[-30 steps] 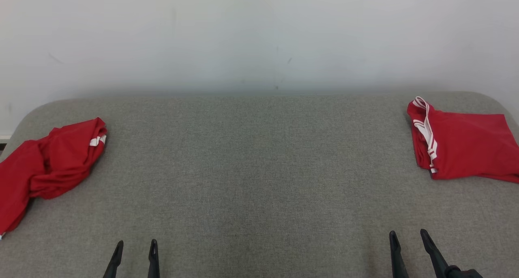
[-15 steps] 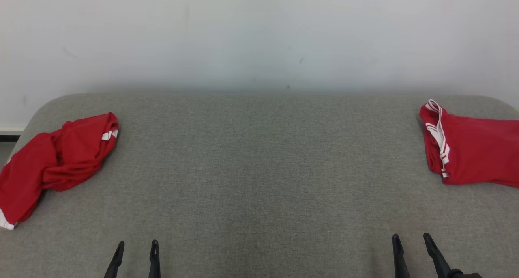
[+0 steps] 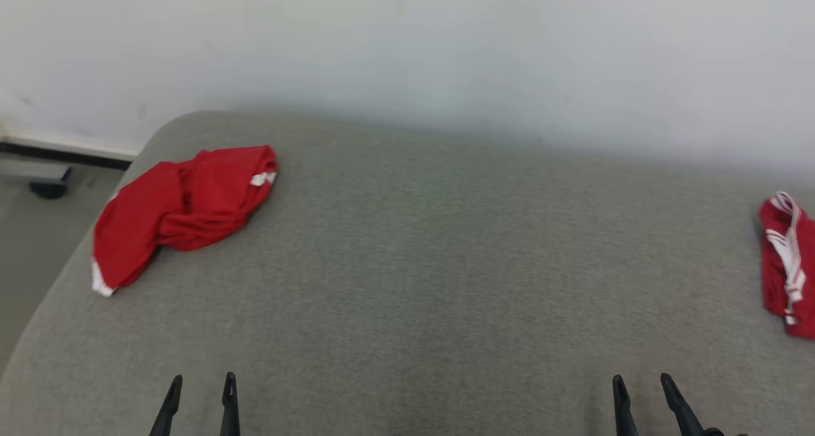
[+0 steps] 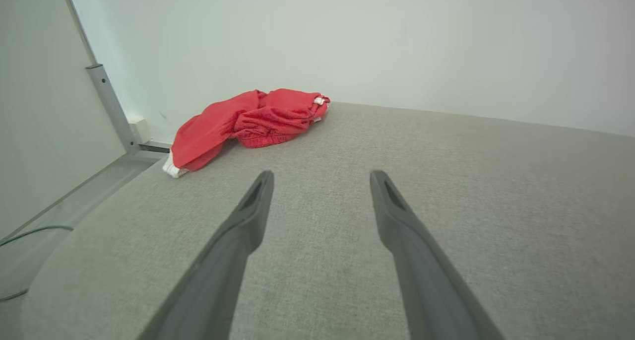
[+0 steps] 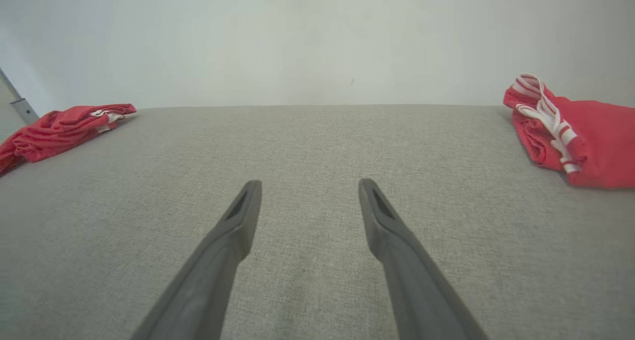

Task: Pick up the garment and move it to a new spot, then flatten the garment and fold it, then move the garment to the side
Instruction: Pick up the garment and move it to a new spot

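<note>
Grey fabric-covered surface (image 3: 433, 264), crumpled red garment (image 3: 181, 203) far left, white-striped red garment (image 3: 786, 264) right edge

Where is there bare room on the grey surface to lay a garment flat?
The whole middle of the grey surface, between the crumpled red garment at far left and the folded red garment at the right edge. Those ends are taken.
</note>
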Tool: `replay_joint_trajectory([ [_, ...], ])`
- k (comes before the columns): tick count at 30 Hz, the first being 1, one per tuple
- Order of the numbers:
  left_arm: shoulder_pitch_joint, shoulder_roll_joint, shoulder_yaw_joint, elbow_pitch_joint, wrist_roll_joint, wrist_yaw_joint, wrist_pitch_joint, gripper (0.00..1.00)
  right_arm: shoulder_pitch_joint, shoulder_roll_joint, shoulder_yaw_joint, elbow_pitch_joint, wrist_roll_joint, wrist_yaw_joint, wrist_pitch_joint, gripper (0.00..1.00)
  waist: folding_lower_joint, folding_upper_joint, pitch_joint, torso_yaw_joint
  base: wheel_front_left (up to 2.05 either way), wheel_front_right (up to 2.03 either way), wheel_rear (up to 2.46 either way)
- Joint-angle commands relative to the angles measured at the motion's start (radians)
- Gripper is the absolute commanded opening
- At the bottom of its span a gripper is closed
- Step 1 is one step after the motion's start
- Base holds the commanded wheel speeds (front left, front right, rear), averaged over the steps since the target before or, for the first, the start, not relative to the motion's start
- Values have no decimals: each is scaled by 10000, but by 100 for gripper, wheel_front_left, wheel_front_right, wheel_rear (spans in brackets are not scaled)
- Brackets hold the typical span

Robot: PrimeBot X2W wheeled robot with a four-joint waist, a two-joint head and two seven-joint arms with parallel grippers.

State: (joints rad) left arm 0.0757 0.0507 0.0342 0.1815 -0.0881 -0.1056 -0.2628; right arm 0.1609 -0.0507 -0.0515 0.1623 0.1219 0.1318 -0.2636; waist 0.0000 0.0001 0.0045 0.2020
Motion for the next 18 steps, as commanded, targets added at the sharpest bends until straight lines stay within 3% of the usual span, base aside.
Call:
replay_joint_trajectory([
  [1, -82, -9, 92, 40, 52, 4, -33, 100, -73, 9, 63, 7, 9, -26, -2, 100, 0, -1, 83, 941, 0, 0, 0],
  [10, -172, -11, 547, 137, -82, 57, -32, 100, -342, 10, 122, 40, -129, -26, -2, 100, 0, -1, 136, 2499, 0, 0, 0],
  [18, -202, -12, 1005, 106, -219, 98, -32, 100, -618, 9, 293, 125, -222, -26, -3, 100, 0, -1, 281, 3142, 0, 0, 0],
])
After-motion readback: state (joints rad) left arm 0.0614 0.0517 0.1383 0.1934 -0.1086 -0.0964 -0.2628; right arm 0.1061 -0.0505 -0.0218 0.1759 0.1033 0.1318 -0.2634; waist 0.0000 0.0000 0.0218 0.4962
